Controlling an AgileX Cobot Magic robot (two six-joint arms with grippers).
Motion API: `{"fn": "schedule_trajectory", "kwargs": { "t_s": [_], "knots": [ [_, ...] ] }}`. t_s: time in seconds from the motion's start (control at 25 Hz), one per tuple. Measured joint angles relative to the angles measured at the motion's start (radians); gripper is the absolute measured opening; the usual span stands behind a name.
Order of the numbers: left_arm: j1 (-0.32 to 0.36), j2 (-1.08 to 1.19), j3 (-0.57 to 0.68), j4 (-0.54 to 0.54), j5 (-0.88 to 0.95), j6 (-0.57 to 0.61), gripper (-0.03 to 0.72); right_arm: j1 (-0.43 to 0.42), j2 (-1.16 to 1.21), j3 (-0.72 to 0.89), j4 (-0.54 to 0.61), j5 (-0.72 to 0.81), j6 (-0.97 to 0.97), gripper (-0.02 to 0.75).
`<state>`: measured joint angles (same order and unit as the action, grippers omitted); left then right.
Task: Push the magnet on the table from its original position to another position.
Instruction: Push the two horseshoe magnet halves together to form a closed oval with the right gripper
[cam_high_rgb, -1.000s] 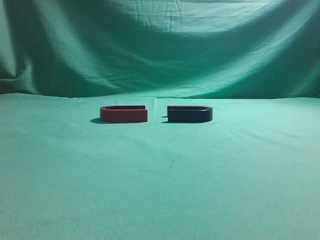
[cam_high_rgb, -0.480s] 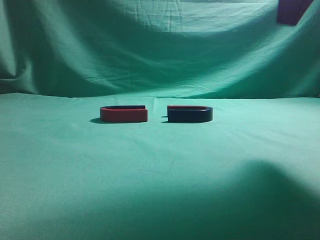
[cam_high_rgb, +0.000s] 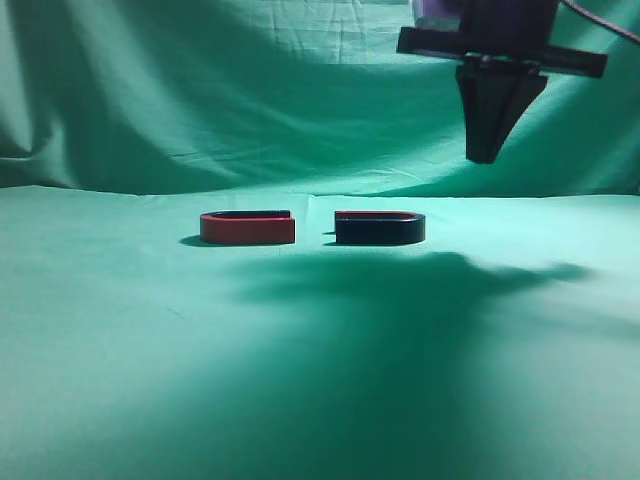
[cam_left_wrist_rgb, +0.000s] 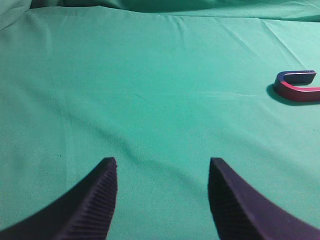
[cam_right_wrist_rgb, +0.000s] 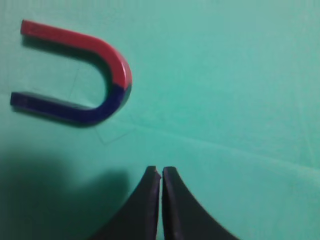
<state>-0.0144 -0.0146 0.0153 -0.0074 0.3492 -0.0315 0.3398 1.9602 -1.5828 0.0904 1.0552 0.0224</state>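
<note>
The magnet (cam_high_rgb: 380, 229), dark navy with a thin red top rim, lies on the green cloth table (cam_high_rgb: 150, 340), its open end facing left. In the right wrist view it (cam_right_wrist_rgb: 116, 85) shows a red arm and a blue arm, up and left of my jaws. My right gripper (cam_high_rgb: 487, 152) is shut and empty, and hangs well above the table, up and to the right of the magnet; its tips also show in the right wrist view (cam_right_wrist_rgb: 161, 170). My left gripper (cam_left_wrist_rgb: 162, 162) is open and empty over bare cloth. It is not in the exterior view.
A red and navy U-shaped magnet (cam_high_rgb: 247, 229) lies just left of the dark one, their open ends facing each other across a small gap. It shows at the right edge of the left wrist view (cam_left_wrist_rgb: 300, 93). A green backdrop (cam_high_rgb: 200, 90) hangs behind. The arm's shadow covers the front of the cloth.
My right arm has come into the exterior view from the upper right, moving left and down. Its shadow has spread across the table. Both magnets are where they were.
</note>
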Motion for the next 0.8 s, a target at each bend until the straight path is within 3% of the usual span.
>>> {"fn": "schedule_trajectory", "kwargs": {
  "t_s": [0.32,0.8],
  "knots": [
    [0.000,0.000,0.000,0.000,0.000,0.000,0.372,0.000,0.145,-0.118,0.003,-0.008,0.000,0.000],
    [0.000,0.000,0.000,0.000,0.000,0.000,0.372,0.010,0.237,-0.140,0.036,-0.057,0.000,0.000]
  ]
}}
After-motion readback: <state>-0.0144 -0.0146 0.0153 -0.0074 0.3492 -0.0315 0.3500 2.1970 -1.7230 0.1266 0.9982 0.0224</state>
